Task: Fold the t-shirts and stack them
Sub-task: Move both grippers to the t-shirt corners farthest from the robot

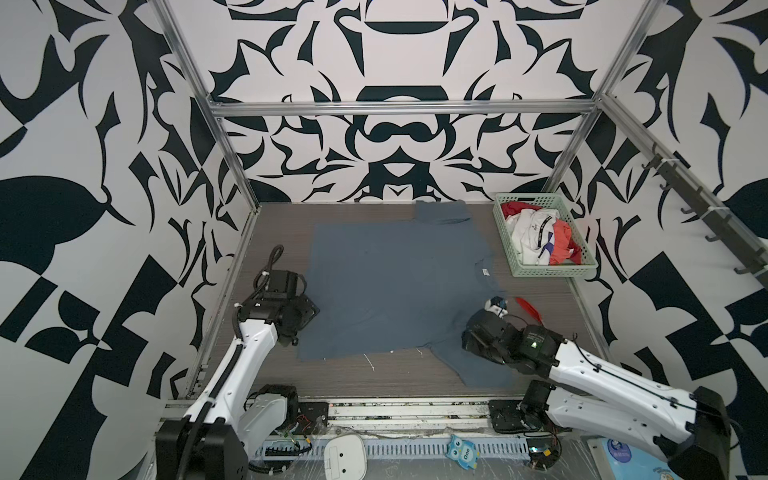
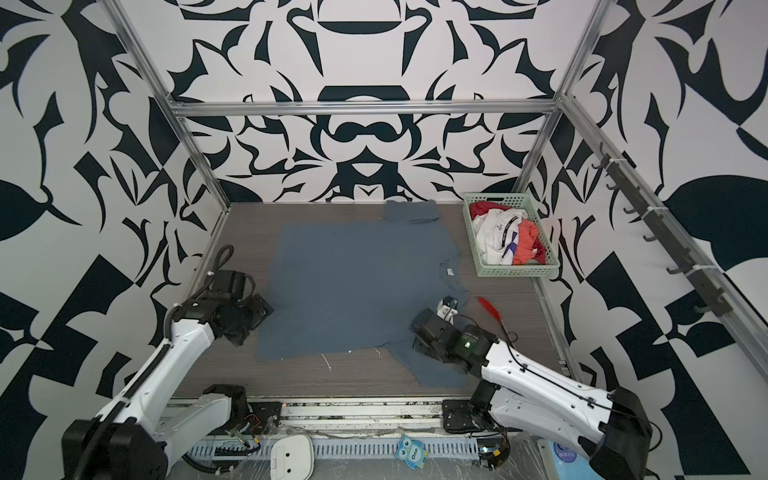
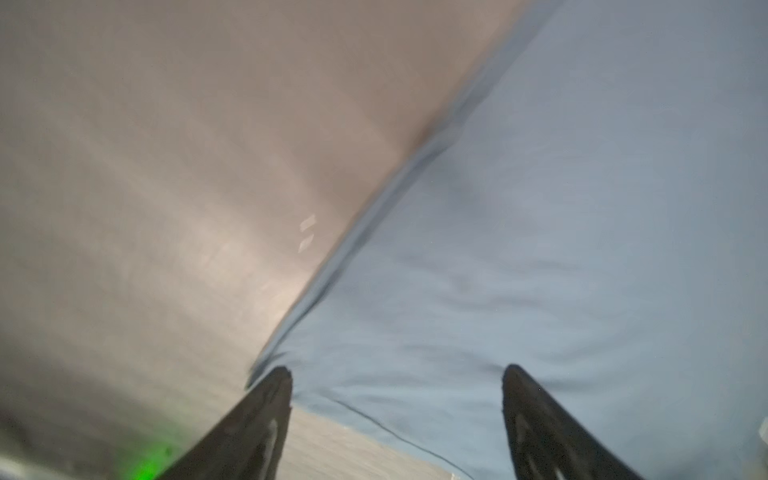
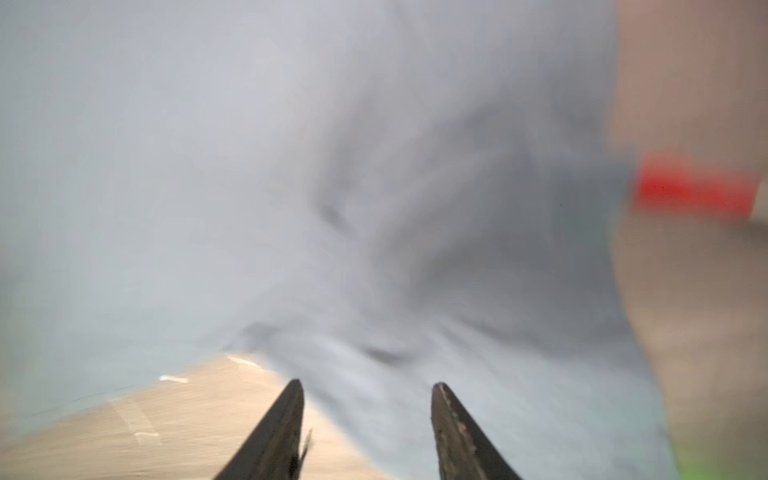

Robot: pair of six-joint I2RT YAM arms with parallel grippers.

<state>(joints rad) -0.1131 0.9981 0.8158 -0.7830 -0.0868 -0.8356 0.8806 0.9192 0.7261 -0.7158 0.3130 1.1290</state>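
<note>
One blue shirt [image 1: 395, 282] lies spread flat across my table [image 1: 365, 382].
My left gripper [image 3: 397, 374] at its left edge and right gripper [image 4: 368, 386] over its near sleeve both have jaws apart, holding nothing; the basket [image 1: 548, 272], far right, holds crumpled white and red shirts [image 1: 536, 237].

in both top views the left arm [image 1: 249, 349] rises from the lower left of the frame, wrist bent down at centre left. the left end effector [image 3: 397, 374] has its fingers [image 3: 266, 415] spread wide, gripping nothing. the right arm [image 1: 615, 378] reaches in low from the lower right. the right end effector [image 4: 368, 388] has its fingers [image 4: 453, 419] parted less widely, also gripping nothing.
</note>
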